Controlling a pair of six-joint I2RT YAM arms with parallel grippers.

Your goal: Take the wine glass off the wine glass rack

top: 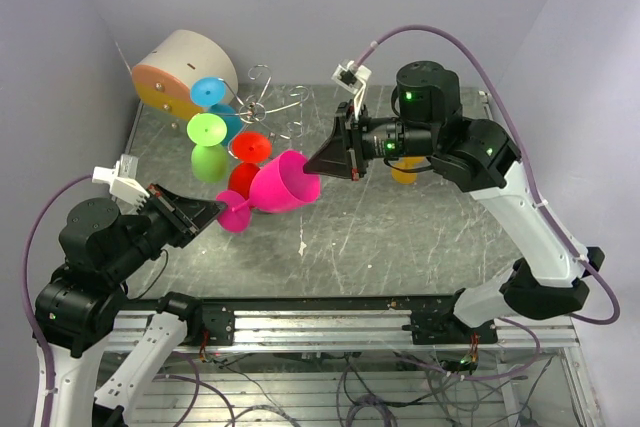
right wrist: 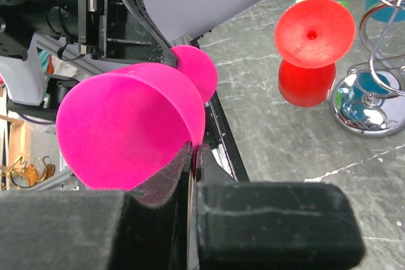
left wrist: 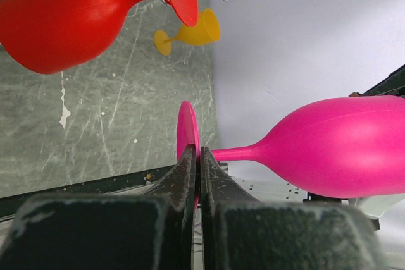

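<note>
The pink glass (top: 283, 185) lies on its side in the air, clear of the rack (top: 262, 97) and just in front of it, above the desk (top: 400, 247). The left tool (left wrist: 197, 151) is clamped tight on the glass's foot. The right tool (right wrist: 193, 151) is pinched closed on the bowl's rim, one finger inside and one outside. With both ends gripped, this looks like a hand-over, so only one tool should let go, and slowly. A rim pinch alone may let the glass swing, so the pull should be level and away from the red glass (top: 250, 147) hanging on the rack close behind, then down to the desk.
</note>
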